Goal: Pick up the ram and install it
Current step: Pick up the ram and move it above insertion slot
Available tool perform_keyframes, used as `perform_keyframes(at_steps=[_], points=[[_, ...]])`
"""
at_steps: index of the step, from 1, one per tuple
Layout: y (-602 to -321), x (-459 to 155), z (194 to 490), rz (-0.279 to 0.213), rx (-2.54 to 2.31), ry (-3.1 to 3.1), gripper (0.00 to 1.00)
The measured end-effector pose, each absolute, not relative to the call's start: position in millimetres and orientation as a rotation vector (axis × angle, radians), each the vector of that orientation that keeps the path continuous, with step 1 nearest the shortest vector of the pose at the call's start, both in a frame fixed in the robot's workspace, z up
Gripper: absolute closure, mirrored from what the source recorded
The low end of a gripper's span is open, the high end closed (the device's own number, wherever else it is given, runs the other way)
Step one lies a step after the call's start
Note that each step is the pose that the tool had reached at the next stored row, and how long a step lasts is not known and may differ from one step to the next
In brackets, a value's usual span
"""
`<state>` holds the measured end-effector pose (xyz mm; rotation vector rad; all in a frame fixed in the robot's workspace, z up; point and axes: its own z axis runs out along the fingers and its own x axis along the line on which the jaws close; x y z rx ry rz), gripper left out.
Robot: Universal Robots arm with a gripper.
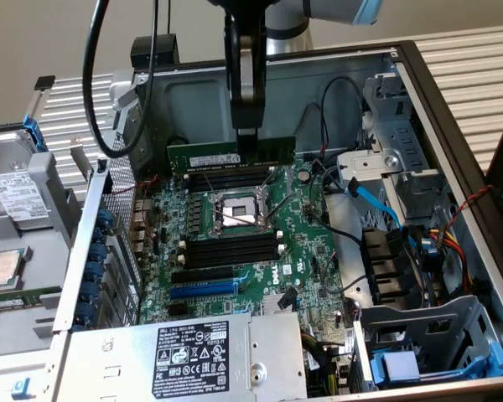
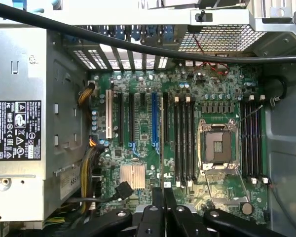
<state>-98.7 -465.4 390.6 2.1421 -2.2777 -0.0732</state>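
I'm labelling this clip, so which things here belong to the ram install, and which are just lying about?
Part of the job:
- ram, clamped in the gripper
- black memory slots on the motherboard

Just lying about:
- hard drive, at the exterior view's left
- power supply
- blue expansion slot
- CPU socket
- blue cable

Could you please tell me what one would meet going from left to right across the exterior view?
Hard drive → ram gripped by the tool → light blue cable → red and yellow wires.
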Motion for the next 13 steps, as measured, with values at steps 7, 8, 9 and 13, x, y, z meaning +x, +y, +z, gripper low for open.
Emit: perform_keyframes(at_steps=[7, 8, 9, 13], points=[[-455, -99, 390, -0.073, 2.142, -2.278, 0.88], [-453, -99, 389, -0.073, 2.142, -2.278, 0.88], [-451, -99, 389, -0.073, 2.142, -2.278, 0.88], [-444, -99, 388, -0.073, 2.144, -2.280, 0.88]])
